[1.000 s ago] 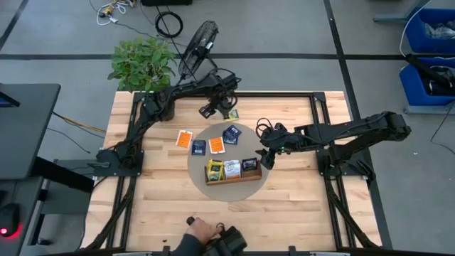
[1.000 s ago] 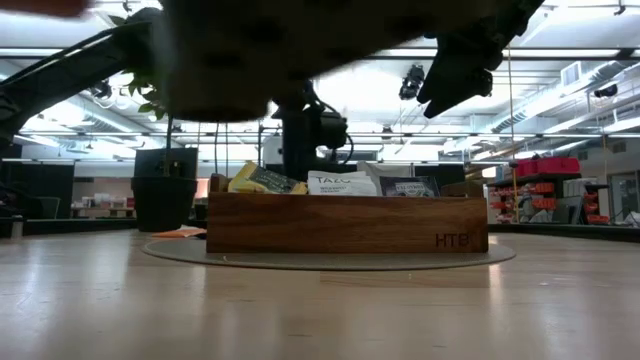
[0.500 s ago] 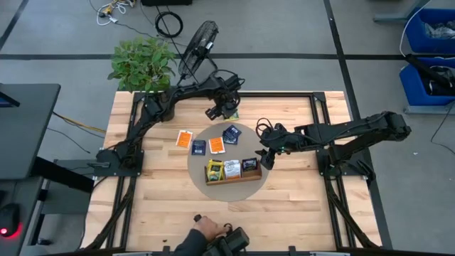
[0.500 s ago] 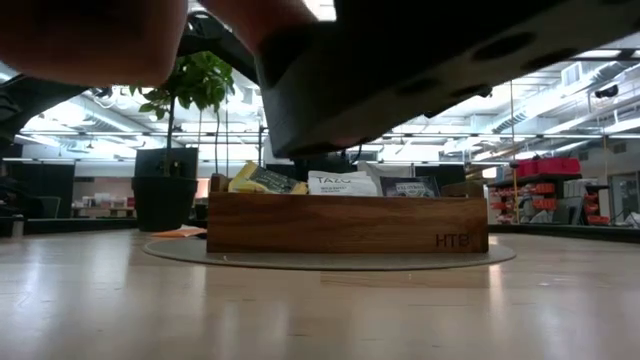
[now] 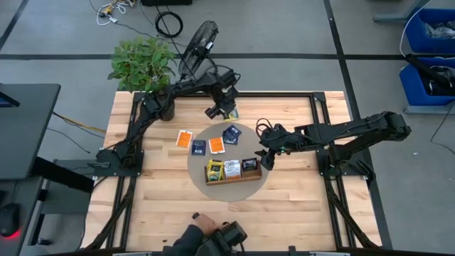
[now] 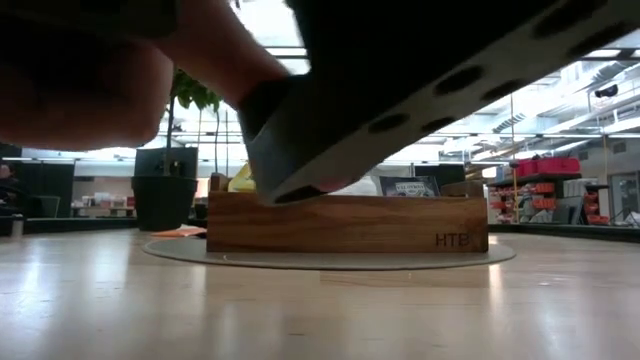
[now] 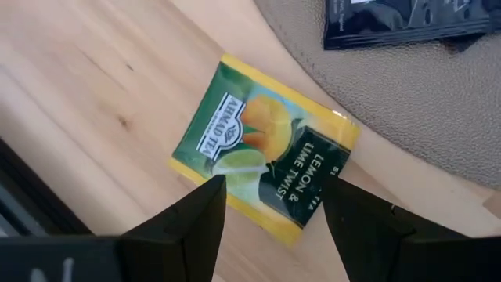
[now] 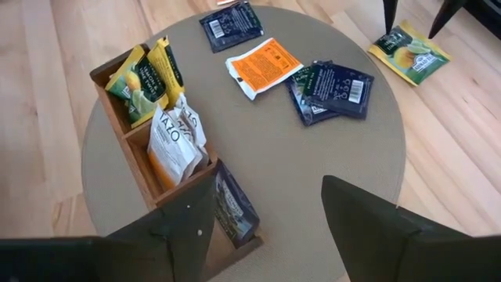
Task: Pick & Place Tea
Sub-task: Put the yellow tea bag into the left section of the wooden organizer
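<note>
Wooden tray point(image 5: 232, 178) already holds several packets; six lie loose on the desk point(image 5: 156, 192). Left gripper point(image 7: 272, 207), fingers apart, hovers above the green-yellow packet point(image 7: 262, 146) at the far side. Right gripper point(image 8: 266, 207) waits agape beside the tray.

Grey floor point(image 5: 298, 43), potted plant point(image 5: 142, 62), blue bins point(image 5: 431, 53)
</note>
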Robot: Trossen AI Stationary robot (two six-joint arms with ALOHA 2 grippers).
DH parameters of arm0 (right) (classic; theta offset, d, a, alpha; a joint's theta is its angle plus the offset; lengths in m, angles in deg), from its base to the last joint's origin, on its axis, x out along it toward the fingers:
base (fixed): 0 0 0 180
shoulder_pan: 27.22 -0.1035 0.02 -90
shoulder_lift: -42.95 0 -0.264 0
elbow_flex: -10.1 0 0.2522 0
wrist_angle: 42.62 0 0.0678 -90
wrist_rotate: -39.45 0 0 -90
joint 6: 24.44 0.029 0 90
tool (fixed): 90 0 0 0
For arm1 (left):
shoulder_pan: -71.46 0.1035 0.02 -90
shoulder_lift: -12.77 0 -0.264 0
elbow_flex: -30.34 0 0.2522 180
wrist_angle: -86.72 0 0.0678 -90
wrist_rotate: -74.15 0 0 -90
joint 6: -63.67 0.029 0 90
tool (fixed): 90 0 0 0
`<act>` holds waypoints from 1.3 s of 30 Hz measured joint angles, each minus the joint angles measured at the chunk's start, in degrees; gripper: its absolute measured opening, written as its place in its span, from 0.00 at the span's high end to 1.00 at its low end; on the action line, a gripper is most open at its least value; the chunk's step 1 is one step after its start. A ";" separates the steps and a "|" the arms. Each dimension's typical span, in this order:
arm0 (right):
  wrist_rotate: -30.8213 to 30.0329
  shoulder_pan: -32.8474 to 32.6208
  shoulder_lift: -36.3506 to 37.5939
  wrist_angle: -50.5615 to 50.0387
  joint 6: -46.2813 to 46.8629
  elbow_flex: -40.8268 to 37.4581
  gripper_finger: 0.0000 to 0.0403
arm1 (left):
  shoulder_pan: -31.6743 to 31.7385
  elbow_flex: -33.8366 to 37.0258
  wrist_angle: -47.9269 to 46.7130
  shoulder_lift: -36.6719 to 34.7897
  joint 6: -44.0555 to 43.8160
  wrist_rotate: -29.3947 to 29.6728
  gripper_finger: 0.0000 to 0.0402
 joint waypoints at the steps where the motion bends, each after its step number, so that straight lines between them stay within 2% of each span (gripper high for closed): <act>1: 0.00 0.00 0.00 0.02 0.00 0.00 0.40 | 0.02 0.00 0.00 0.00 0.00 -0.05 0.46; 5: 0.01 0.00 0.00 0.02 0.00 0.00 0.40 | -0.14 0.00 -0.33 0.00 -0.34 5.58 0.46; 11: 0.02 0.00 0.00 0.00 -0.02 0.00 0.40 | -0.53 0.00 -0.33 0.00 1.57 6.46 0.47; 22: 1.93 -0.02 0.00 -0.04 -1.06 0.00 0.40 | -1.48 0.00 -1.60 0.02 6.77 10.63 0.56; 27: 3.07 -0.02 0.00 -0.04 -1.55 0.00 0.40 | -3.42 0.00 -2.61 0.02 11.35 18.79 0.57; 34: 4.37 -0.02 0.00 -0.04 -1.54 0.00 0.40 | -5.15 -0.33 -1.63 -0.15 5.58 20.09 0.57; 39: 1.51 -0.02 0.00 -0.68 -2.62 0.02 0.40 | -6.93 -3.35 -3.24 -0.66 -5.93 23.97 0.57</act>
